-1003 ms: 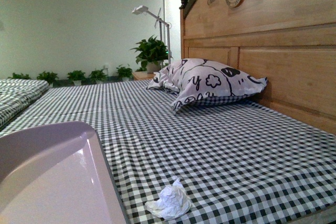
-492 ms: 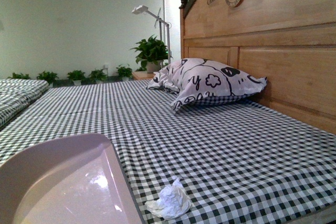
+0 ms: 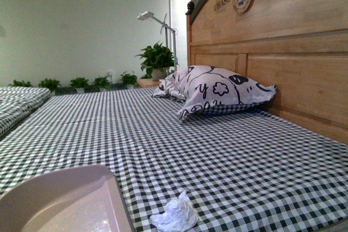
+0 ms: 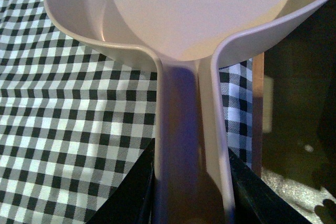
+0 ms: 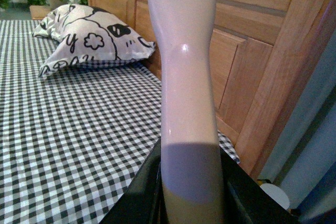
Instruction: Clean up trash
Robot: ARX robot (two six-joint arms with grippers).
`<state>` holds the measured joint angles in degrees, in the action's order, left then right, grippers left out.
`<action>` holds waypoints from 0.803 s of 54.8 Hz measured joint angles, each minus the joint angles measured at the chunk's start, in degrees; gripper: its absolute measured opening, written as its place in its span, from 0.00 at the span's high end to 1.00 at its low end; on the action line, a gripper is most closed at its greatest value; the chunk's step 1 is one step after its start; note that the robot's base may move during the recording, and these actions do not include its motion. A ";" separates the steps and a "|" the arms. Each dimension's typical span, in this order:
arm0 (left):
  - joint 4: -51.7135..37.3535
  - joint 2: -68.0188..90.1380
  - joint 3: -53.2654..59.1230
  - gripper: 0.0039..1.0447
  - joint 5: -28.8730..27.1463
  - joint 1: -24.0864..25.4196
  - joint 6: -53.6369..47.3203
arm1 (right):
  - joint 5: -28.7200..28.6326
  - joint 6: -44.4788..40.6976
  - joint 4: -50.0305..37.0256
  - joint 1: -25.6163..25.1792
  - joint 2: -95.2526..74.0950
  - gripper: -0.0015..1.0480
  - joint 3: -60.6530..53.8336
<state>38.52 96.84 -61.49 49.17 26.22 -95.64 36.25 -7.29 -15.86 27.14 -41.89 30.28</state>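
My left hand (image 4: 191, 187) is gripping the handle of the pink dustpan (image 4: 173, 9). My right hand (image 5: 190, 182) is clamping a pale plastic handle (image 5: 184, 77). The crumpled tissue wad (image 3: 175, 217) is lying on the checked bed sheet (image 3: 228, 156), at the bottom centre of the front frame, just right of the dustpan.

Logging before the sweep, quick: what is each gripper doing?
Left gripper: closed on the dustpan handle.
Right gripper: closed on a pink handle.

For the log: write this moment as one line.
left tool: holds dustpan | right tool: holds handle | trash: on sheet, beside dustpan
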 joint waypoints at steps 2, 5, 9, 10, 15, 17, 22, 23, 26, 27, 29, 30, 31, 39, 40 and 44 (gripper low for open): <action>0.96 0.33 -0.35 0.74 -0.24 -0.11 0.07 | 0.00 0.00 0.00 0.00 0.00 0.80 0.00; 2.01 0.70 -0.83 0.74 -0.76 -0.26 0.00 | -0.02 0.00 0.00 0.00 0.00 0.80 0.00; 3.23 1.07 -1.38 0.74 -1.92 -0.31 -0.26 | 0.00 0.00 0.00 0.00 0.00 0.80 0.00; 3.45 1.11 -1.44 0.74 -2.14 -0.33 -0.33 | -0.02 0.00 0.00 0.00 0.00 0.80 0.00; 4.76 1.60 -1.81 0.74 -3.13 -0.35 -0.79 | 0.00 0.00 0.00 0.00 0.00 0.80 0.00; 5.11 1.73 -1.95 0.74 -3.30 -0.35 -0.90 | -0.02 0.00 0.00 0.00 0.00 0.80 0.00; 5.60 1.90 -2.16 0.74 -3.85 -0.39 -1.09 | 0.00 0.00 0.00 0.00 0.00 0.80 0.00; 5.49 1.90 -2.16 0.74 -3.91 -0.44 -1.09 | 0.00 0.00 0.00 0.00 0.00 0.80 0.00; 5.35 1.90 -2.16 0.74 -4.04 -0.55 -1.14 | 0.00 0.00 0.00 0.00 0.00 0.80 0.00; 5.35 1.90 -2.16 0.74 -4.04 -0.57 -1.14 | 0.00 0.00 0.00 0.00 0.00 0.80 0.00; 5.35 1.90 -2.19 0.74 -4.07 -0.57 -1.14 | 0.00 0.00 0.00 0.00 0.00 0.80 0.00; 5.35 1.90 -2.16 0.74 -4.07 -0.57 -1.14 | 0.00 0.00 0.00 0.00 0.00 0.80 0.00; 5.35 1.90 -2.16 0.74 -4.07 -0.57 -1.14 | 0.00 0.00 0.00 0.00 0.00 0.80 0.00; 5.35 1.90 -2.19 0.74 -4.09 -0.57 -1.14 | 0.00 0.00 0.00 0.00 0.00 0.80 0.00; 5.35 1.90 -2.19 0.74 -4.09 -0.57 -1.14 | 0.00 0.00 0.00 0.00 0.00 0.80 0.00; 5.35 1.90 -2.19 0.74 -4.11 -0.57 -1.14 | -0.02 0.00 0.00 0.00 0.00 0.80 0.00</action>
<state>43.88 98.74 -63.68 45.06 25.65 -96.77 36.23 -7.29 -15.86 27.14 -41.89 30.28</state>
